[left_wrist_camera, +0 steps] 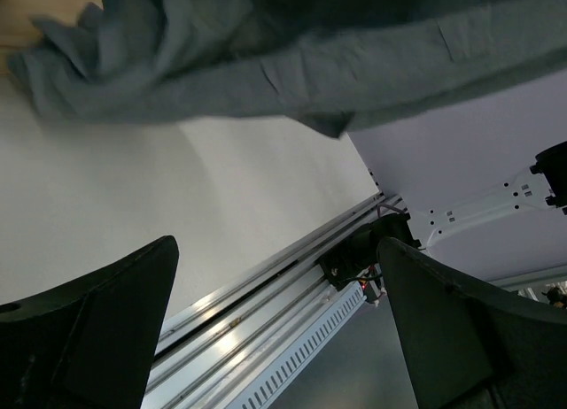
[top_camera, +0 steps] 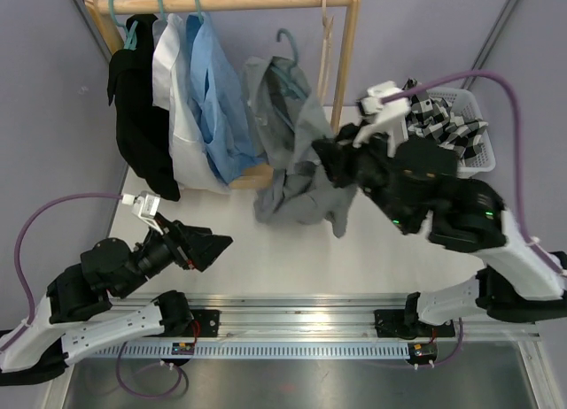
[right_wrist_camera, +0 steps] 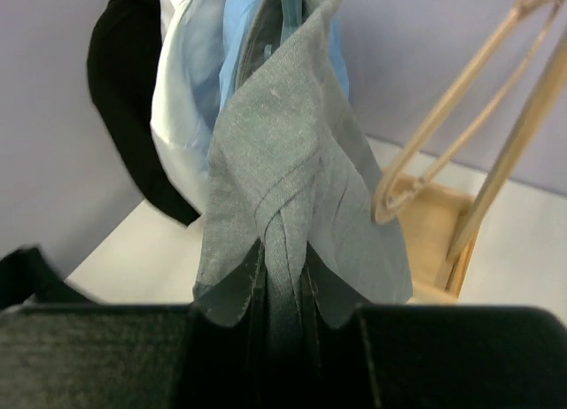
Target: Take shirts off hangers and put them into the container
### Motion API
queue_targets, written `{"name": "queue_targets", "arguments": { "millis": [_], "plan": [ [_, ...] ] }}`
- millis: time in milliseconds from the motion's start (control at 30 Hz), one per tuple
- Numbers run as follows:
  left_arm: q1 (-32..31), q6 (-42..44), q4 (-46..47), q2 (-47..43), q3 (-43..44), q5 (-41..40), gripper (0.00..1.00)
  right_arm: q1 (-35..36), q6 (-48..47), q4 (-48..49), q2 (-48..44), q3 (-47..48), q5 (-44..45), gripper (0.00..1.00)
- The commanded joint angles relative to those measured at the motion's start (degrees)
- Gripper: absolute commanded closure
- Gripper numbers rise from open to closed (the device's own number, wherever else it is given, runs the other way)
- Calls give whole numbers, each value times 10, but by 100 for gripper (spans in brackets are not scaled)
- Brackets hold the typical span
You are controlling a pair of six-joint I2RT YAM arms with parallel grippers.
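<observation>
— Fingers (left_wrist_camera: 97, 329) on the left gripper (top_camera: 213, 248)?
— Spread wide, holding nothing, above the table (top_camera: 266, 258).
— And the right gripper (right_wrist_camera: 282, 334)?
— Pinching a fold of the grey shirt (right_wrist_camera: 283, 179), which hangs above the table with a teal hanger (top_camera: 288, 50) in its collar.
— Farther back?
— The checked shirt (top_camera: 438, 121) lies in the container (top_camera: 477, 157). The light blue shirt (top_camera: 217, 99), white shirt (top_camera: 182, 117) and black shirt (top_camera: 142, 117) hang from the rail (top_camera: 248, 0).

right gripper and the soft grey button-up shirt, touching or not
Touching. The right wrist view shows the right gripper shut on a fold of the soft grey button-up shirt.
</observation>
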Motion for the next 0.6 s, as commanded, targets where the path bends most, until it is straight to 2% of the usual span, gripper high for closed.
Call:
{"name": "queue_targets", "arguments": {
  "millis": [0, 200, 467, 567],
  "plan": [
    [1, 46, 50, 57, 54, 19, 1, 26, 108, -131, -86, -10, 16, 100],
    [2, 88, 100, 146, 126, 32, 1, 33, 171, -204, -156, -68, -61, 100],
    [-4, 154, 222, 293, 212, 42, 1, 34, 198, -164, -205, -185, -156, 100],
    [-35, 191, 259, 339, 243, -1, 1, 35, 205, -153, -222, -207, -165, 100]
  ]
}}
